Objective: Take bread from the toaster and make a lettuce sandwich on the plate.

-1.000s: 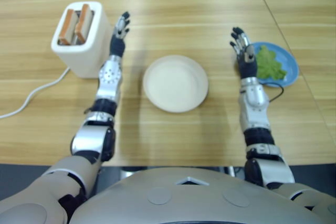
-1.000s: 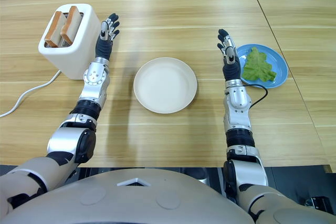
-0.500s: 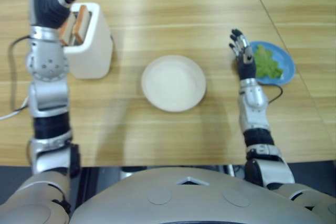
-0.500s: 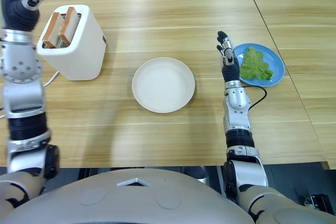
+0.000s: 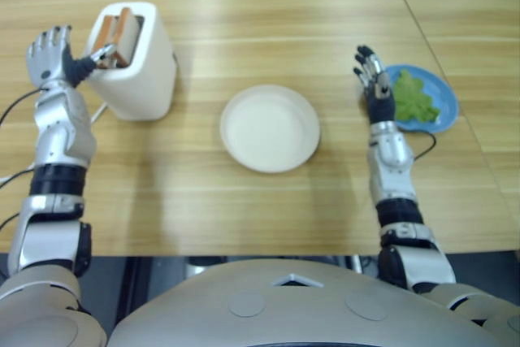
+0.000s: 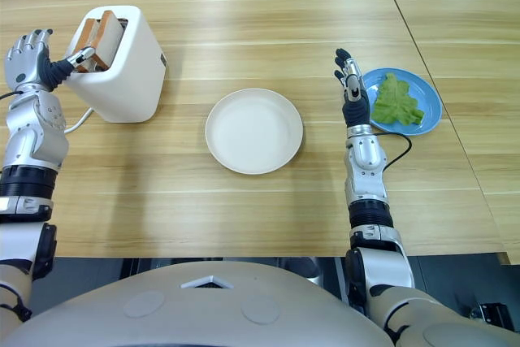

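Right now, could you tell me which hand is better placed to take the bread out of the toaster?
Left. The left hand is beside the toaster, open and empty, close to the bread slices. The right hand is across the table by the lettuce on the blue plate.

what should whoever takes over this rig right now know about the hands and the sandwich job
Left hand: open, holding nothing, at the left side of the toaster, one fingertip reaching to its top edge near the slots.
Right hand: open, holding nothing, fingers pointing away from the robot, just left of the blue plate.
Things: two bread slices stand in the toaster. The lettuce lies on the blue plate. The white plate sits mid-table with nothing on it.
Done: nothing placed yet.
Left: pull out the bread, set a slice on the white plate, add lettuce, top with the second slice.
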{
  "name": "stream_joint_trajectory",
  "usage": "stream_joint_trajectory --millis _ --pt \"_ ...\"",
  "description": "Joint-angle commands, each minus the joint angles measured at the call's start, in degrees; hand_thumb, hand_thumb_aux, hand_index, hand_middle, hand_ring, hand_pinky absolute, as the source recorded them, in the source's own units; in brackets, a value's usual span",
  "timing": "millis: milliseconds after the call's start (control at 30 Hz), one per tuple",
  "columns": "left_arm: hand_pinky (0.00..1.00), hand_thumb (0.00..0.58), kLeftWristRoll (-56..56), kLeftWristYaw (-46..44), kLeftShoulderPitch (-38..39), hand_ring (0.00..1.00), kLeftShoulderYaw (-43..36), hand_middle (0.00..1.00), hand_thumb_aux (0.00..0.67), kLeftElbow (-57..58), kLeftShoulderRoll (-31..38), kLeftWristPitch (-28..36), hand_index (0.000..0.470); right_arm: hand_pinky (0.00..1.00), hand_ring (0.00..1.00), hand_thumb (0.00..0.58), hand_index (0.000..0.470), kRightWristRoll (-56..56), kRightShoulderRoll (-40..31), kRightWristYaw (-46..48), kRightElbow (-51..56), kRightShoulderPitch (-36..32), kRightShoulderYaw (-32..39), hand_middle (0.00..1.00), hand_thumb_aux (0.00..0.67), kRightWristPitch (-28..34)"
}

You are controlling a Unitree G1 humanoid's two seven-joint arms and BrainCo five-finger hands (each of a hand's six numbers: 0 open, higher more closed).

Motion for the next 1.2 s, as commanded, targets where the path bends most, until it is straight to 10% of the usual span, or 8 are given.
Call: stream_joint_trajectory --millis 33,1200 --pt "0.00 0.000 -0.15 -2.46 0.74 0.00 -2.85 0.00 0.000 3.08 0.60 2.15 0.000 0.00 0.00 0.000 0.000 -0.03 -0.21 0.19 -0.64 0.62 -0.01 0.00 0.000 0.19" --pt "0.00 0.000 -2.35 -1.39 3.82 0.00 -4.32 0.00 0.000 -5.55 2.45 5.49 0.000 0.00 0.00 0.000 0.000 -0.29 -0.64 1.01 -0.73 0.93 0.15 0.00 0.000 0.56"
